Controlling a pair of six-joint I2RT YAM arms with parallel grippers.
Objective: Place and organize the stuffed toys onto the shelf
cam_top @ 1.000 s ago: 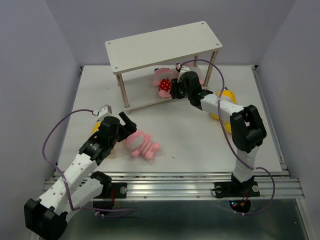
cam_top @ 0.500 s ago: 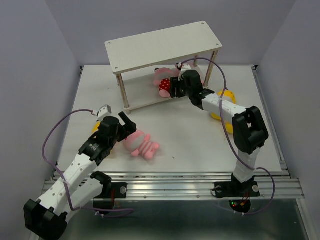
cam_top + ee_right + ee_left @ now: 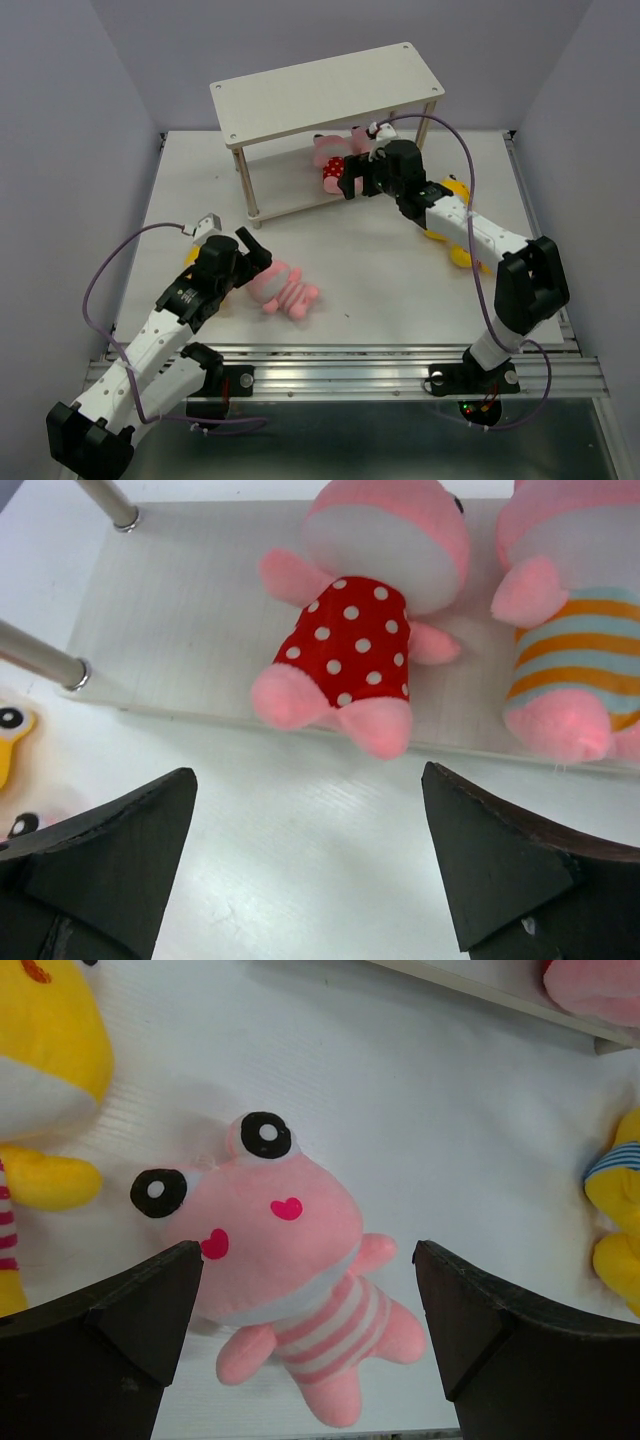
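Top: yellow toy (image 3: 455,247) lies under right arm (image 3: 480,232) by the table's (image 3: 400,290) right edge, so a swing could knock it off. The right gripper (image 3: 360,177) is wide and empty at the shelf's (image 3: 330,85) lower front edge.
Left wrist: left gripper (image 3: 308,1250) is wide around the pink striped toy (image 3: 270,1210) with no contact. It may slip off the head.
Right wrist: polka-dot toy's (image 3: 350,650) feet overhang the tier edge, so it could slide out.

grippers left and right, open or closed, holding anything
Left gripper: open, empty, over the pink striped plush toy.
Right gripper: open, empty.

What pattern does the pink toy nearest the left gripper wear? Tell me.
The pink toy wears pink and white stripes. This shows best in the left wrist view.
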